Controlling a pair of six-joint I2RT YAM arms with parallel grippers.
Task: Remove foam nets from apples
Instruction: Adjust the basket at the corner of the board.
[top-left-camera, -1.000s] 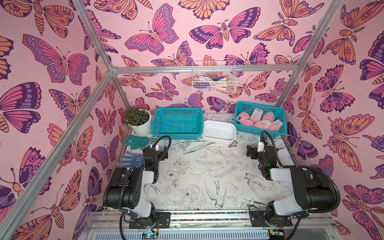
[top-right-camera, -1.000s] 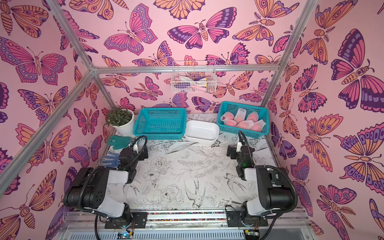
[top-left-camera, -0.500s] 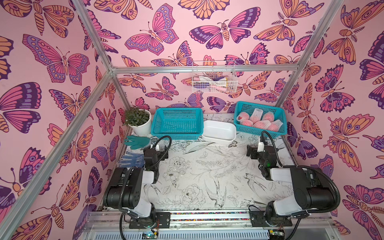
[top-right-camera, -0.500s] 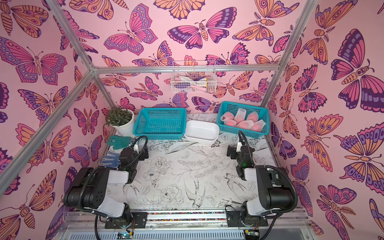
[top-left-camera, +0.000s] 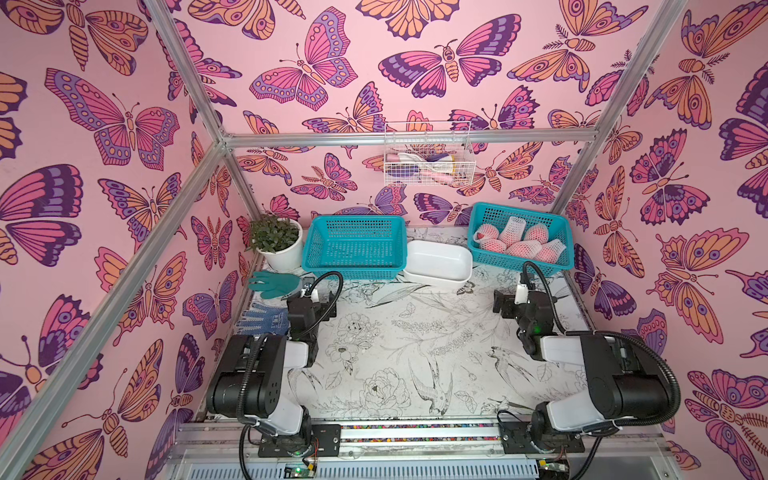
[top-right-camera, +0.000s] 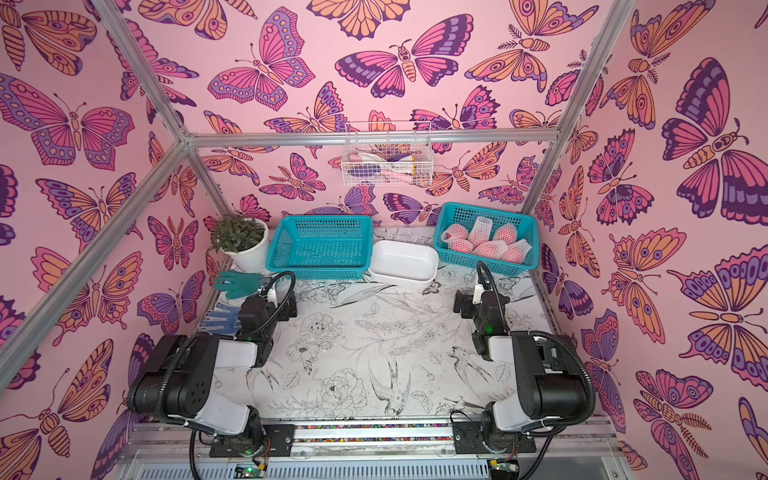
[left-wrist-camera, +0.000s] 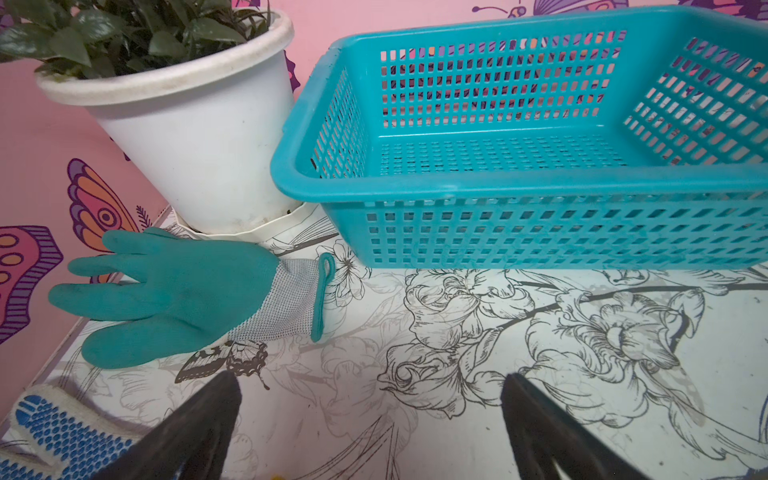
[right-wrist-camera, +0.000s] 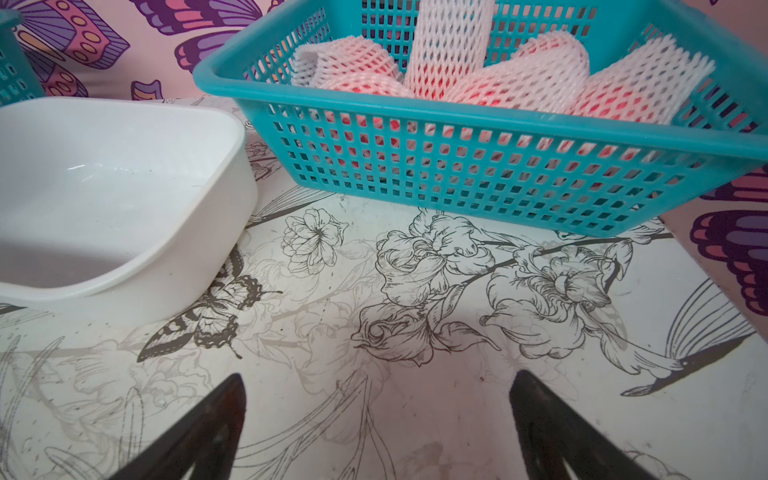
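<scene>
Apples (top-left-camera: 521, 249) wrapped in foam nets (top-left-camera: 512, 227), piled in the teal basket (right-wrist-camera: 478, 174) far right — left gripper (left-wrist-camera: 370, 376) and right gripper (right-wrist-camera: 378, 374) released (spread wide), grasping nothing, hovering over the mat (top-left-camera: 415, 332).

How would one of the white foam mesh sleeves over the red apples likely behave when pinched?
The white foam mesh sleeve looks floppy: one end sticks up past the fruit, so it would probably squash and stretch. The round red apple inside would likely roll once loose of the teal plastic basket.
</scene>
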